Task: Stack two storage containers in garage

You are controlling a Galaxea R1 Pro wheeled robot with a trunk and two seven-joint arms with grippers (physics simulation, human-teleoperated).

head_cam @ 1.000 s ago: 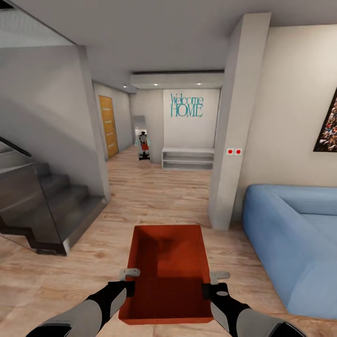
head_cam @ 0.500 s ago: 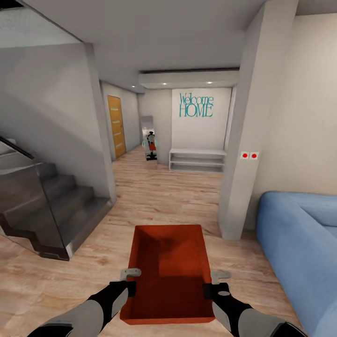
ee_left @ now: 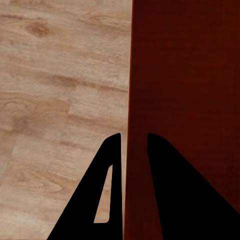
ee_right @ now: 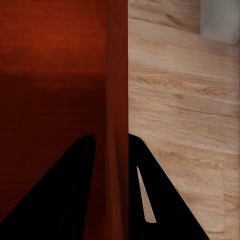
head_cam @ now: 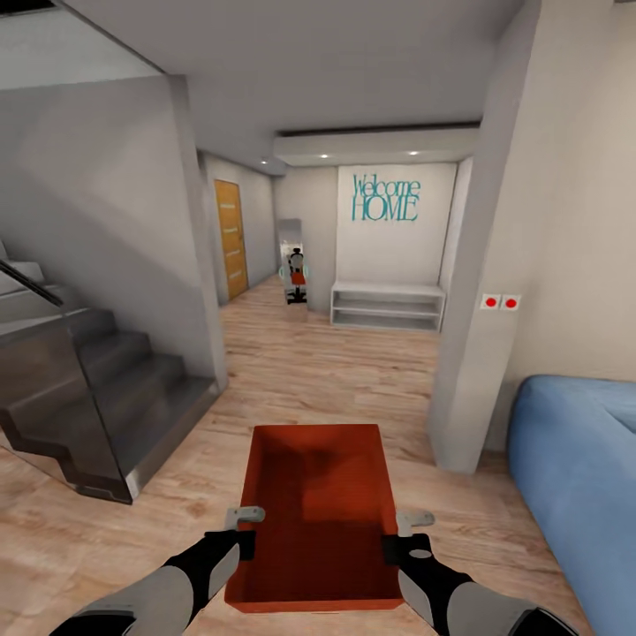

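Both arms reaching forward and low, level with each other. Left gripper [head_cam: 246, 528] clamped on the tub's [head_cam: 316, 512] left wall, one finger [ee_left: 111, 195] outside, one inside. Right gripper [head_cam: 401, 533] clamped likewise on the right wall. Tub carried between them, above wood floor [head_cam: 318, 371], sofa [head_cam: 574, 468] off right.

A home interior: staircase [head_cam: 97, 389], blue sofa [head_cam: 579, 477], "Welcome HOME" wall lettering [head_cam: 385, 198]
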